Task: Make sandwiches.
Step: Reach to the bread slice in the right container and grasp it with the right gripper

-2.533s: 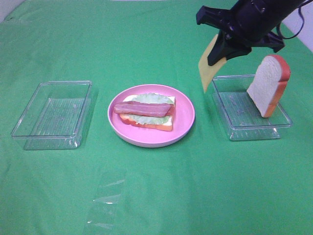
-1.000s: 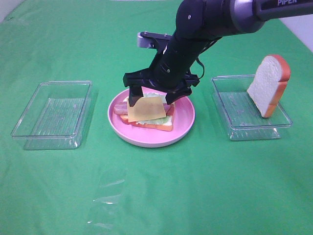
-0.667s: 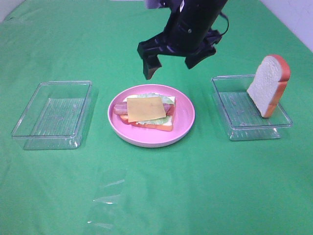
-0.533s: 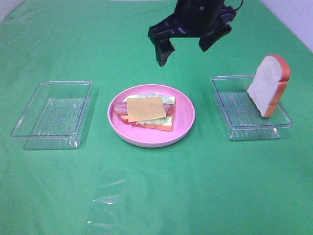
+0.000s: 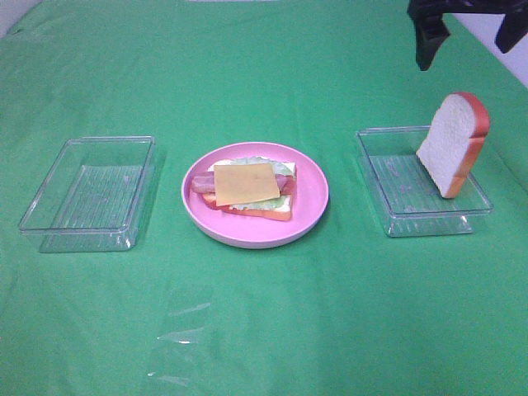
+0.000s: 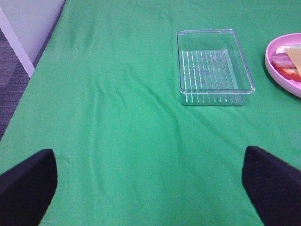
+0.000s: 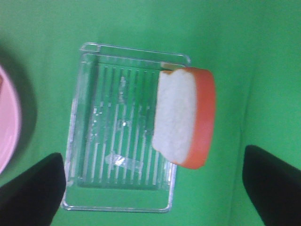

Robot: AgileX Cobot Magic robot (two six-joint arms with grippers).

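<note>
- On the pink plate (image 5: 312, 206), the sandwich (image 5: 246, 189) lies with cheese on top.
- A bread slice (image 5: 453, 142) leans in the right tray (image 5: 396, 216).
- Right gripper (image 5: 466, 25) hangs spread wide, empty, above that tray.
- Left gripper (image 6: 150, 188): wide apart, empty.

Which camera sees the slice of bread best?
The right wrist view: the bread slice fills its middle, leaning on the clear tray. The exterior high view shows it smaller. The left wrist view misses it.
</note>
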